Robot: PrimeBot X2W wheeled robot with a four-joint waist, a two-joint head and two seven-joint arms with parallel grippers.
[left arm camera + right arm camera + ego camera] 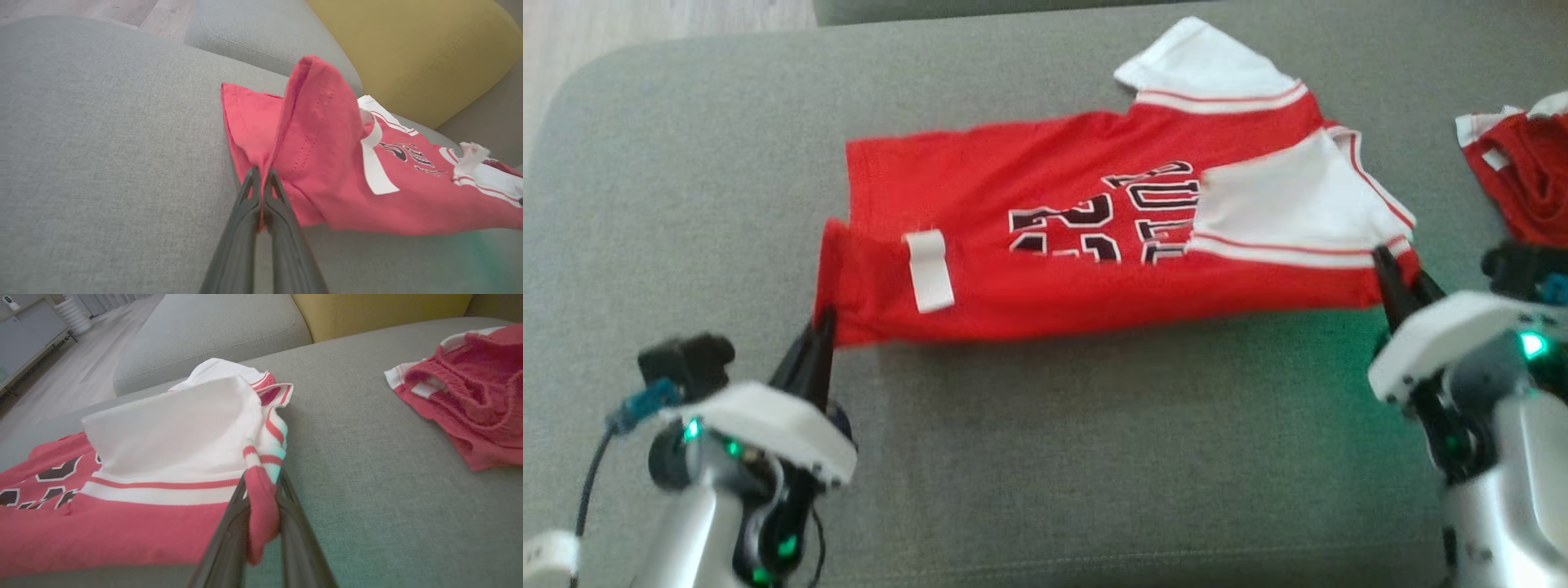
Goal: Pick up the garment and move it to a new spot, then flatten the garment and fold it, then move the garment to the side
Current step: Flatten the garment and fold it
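Garment [1045, 237] lies mid grey sofa cushion [686, 163], mostly flat. Both my jaws are clamped on its near edge, one per corner. Folding step, I reckon: next, open both jaws, let go.

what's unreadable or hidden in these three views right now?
Print on the red jersey: head view, blurred, and the folded white sleeve covers its right end.
Second red garment: cut off by the right edge in head and right wrist views.
Right pincer tips: right wrist view, bunched cloth hides them.
Left pincer: left wrist view, how much hem sits between the fingers is hidden.
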